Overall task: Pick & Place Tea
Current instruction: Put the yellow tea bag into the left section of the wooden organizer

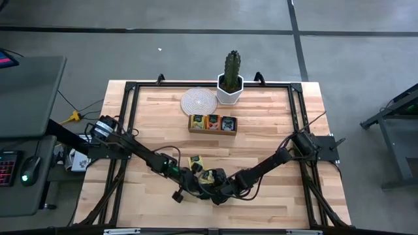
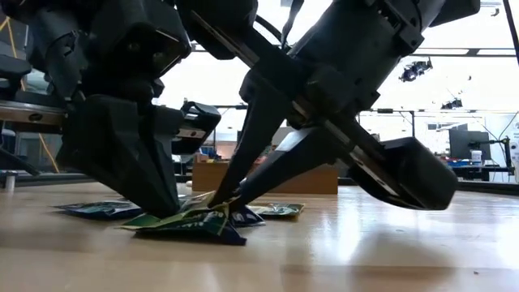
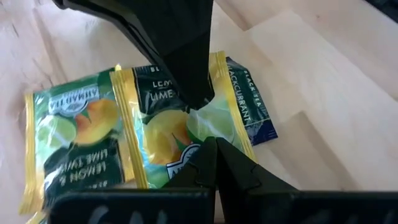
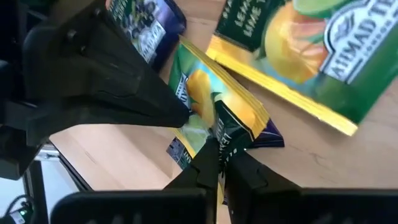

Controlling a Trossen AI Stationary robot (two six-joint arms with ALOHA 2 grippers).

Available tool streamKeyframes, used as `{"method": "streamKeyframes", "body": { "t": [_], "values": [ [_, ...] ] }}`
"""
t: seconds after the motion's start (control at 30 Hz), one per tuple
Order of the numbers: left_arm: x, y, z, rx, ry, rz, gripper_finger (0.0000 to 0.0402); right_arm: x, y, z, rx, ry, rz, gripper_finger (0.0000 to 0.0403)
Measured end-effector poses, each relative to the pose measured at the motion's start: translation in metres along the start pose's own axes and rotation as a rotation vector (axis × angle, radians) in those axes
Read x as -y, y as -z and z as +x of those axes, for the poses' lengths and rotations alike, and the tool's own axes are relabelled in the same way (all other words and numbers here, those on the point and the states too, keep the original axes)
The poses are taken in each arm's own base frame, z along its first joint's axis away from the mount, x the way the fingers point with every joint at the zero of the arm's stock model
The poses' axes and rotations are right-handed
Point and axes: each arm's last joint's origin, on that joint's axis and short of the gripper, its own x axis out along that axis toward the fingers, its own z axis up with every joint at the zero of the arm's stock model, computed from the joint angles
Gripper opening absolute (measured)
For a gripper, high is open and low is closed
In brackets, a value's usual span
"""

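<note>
The right gripper (image 4: pixel 219 163) is pinching the crumpled edge of a green-and-yellow lemon-lime tea packet (image 4: pixel 214 115), its two fingers pressed together on the foil at the near middle of the table. The left gripper (image 3: pixel 208 152), fingers shut with nothing between them, is pressing down on the same packet (image 3: pixel 171 127) from the opposite side, apparently pinning it. Around them a second lemon-lime packet (image 3: pixel 78 146) is lying flat beside the first, and a dark blackcurrant packet (image 3: pixel 252 106) is poking out from underneath. The grasp appears to be just made, so the pick is in hand; the next move calls for the left gripper easing off and a clean lift, so that only one packet is leaving the pile, before carrying it toward the wooden tray (image 1: pixel 212 131) farther back, beside the woven coaster (image 1: pixel 198 101) and the potted cactus (image 1: pixel 230 81). The high view is showing that tray; the low view is showing the packet's edge curling up off the table (image 2: pixel 389 251); only the wrist views are showing the labels.
</note>
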Motion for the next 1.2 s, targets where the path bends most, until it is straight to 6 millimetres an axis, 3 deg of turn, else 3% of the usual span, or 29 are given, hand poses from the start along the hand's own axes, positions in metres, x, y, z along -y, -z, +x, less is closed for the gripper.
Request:
{"method": "streamKeyframes", "body": {
  "t": [0.27, 0.57, 0.73, 1.0, 1.2],
  "values": [
    [0.001, -0.003, -0.030, -0.084, 0.016, 0.044, 0.0001, 0.002, 0.004, -0.001, -0.009, 0.013, -0.015, 0.0003],
    [-0.003, -0.011, -0.077, -0.156, -0.122, 0.073, 0.0001, -0.002, 0.003, -0.004, 0.012, -0.012, -0.047, 0.0001],
    [-0.004, -0.016, -0.089, -0.126, -0.160, 0.079, 0.0001, -0.020, -0.004, -0.030, 0.060, -0.063, -0.092, 0.0001],
    [-0.004, -0.021, -0.096, -0.090, -0.167, 0.076, 0.0001, -0.045, -0.033, -0.090, 0.086, -0.056, -0.214, 0.0000],
    [-0.004, -0.021, -0.096, -0.089, -0.164, 0.078, 0.0001, -0.047, -0.051, -0.101, 0.025, -0.013, -0.299, 0.0000]
  ]
}}
